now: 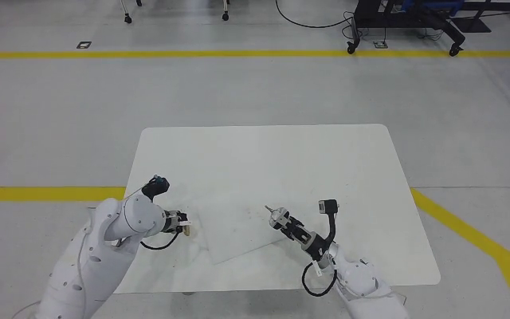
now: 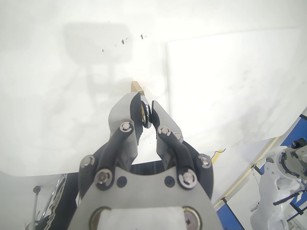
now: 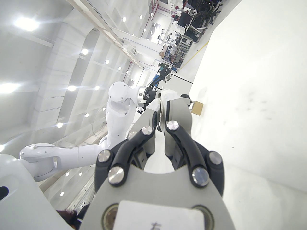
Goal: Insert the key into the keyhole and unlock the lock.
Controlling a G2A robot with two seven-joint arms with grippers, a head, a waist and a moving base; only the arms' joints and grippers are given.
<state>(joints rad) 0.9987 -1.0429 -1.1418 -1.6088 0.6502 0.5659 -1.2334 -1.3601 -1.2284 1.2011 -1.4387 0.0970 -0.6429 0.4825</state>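
**Key-and-lock task, alignment stage.** At about 8 o'clock on the table [image 1: 351,159], the left gripper [image 2: 145,105] is closed narrowly on the silver shackle [image 2: 146,120] of the lock [image 2: 136,88]. The brass body projects beyond the fingertips, low over the tabletop; whether it touches the surface cannot be told. The lock is a small padlock with a squarish yellow-brass body and a bright rounded shackle; which face bears the keyhole cannot be told. A thin white sheet [image 1: 239,235] lies between the two arms, one edge just beside the lock. At 3 o'clock from the lock, well apart from it across the sheet, the right gripper [image 1: 276,215] is pinched shut on what appears to be the key [image 1: 268,209]. A slim metal tip shows past the fingers, pointing toward 10 o'clock. Judged from this arrangement, both parts are grasped and insertion has not begun, so the step in hand is bringing key and lock together. The next move calls for turning the keyhole end toward the key tip, lining blade with slot, and closing the gap slowly. A grip on the shackle alone may let the body swing.
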